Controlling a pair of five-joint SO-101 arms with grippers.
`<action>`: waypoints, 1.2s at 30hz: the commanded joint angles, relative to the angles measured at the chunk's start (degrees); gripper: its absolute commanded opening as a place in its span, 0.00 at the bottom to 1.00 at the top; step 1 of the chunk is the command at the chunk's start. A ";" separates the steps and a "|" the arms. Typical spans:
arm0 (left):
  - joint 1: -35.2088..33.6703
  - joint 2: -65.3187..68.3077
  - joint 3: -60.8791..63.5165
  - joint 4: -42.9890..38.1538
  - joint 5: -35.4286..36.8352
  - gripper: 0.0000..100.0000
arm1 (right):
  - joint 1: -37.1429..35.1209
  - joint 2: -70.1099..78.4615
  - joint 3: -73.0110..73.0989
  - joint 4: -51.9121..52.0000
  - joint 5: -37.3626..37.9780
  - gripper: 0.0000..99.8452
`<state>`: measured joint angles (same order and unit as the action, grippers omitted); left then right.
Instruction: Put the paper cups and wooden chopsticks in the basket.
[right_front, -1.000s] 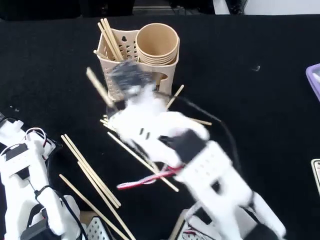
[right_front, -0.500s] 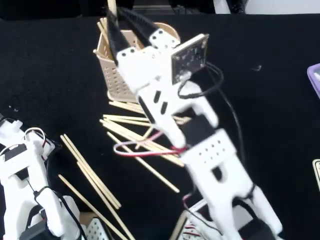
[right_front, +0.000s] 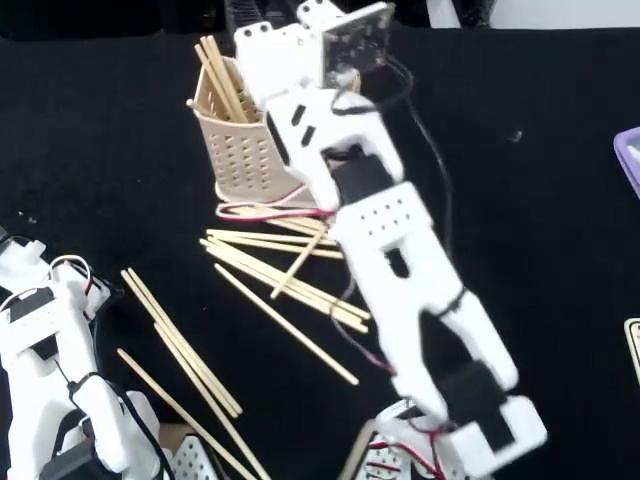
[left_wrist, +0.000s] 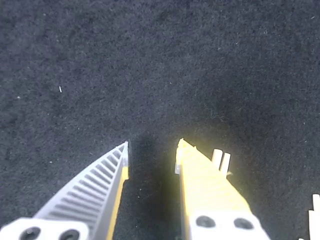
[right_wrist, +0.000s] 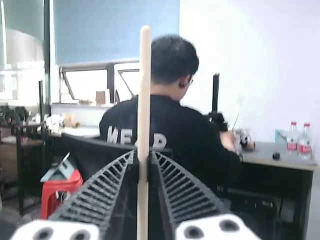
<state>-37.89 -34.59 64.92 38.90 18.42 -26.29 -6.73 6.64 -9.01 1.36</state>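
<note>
- Black cloth covers the bench (right_front: 520, 250), and a beige perforated basket (right_front: 245, 160) stands toward its far side.
- Several wooden chopsticks (right_front: 222, 80) stand slanted in the basket, their ends rising above the rim.
- The right arm (right_front: 390, 230) stretches from the near edge across the bench and over the basket, hiding part of the basket.
- The right claw (right_wrist: 144, 155) is clamped on a single chopstick (right_wrist: 144, 100). It stands upright between the jaws and rises well past their tips. Behind it are a window (right_wrist: 100, 30) and a white wall (right_wrist: 250, 60).
- A fan of loose chopsticks (right_front: 280, 262) lies on the cloth just in front of the basket. It lies partly under the right arm, and one stick lies crosswise over the others.
- A second bundle (right_front: 180, 340) lies diagonally, nearer the left arm (right_front: 45, 370), with its sticks close together and roughly parallel.
- The left arm sits at the near left corner of the bench.
- The left claw (left_wrist: 152, 150) points down at the black cloth, jaws apart and holding nothing.
- Two chopstick ends (left_wrist: 220, 160) show just beside the left claw's yellow finger.
</note>
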 joint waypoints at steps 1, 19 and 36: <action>-0.04 -0.79 -0.48 -0.79 -0.09 0.16 | 1.05 2.77 -4.53 -1.32 0.09 0.01; -0.04 -0.79 -0.57 -0.79 -0.09 0.16 | 1.14 -7.52 8.84 13.71 0.09 0.15; -0.40 -0.70 -0.84 -0.79 0.18 0.16 | -29.98 -46.20 54.29 51.52 -0.26 0.16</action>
<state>-37.89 -34.59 64.92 38.90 18.42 -47.74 -48.13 50.51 45.49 1.36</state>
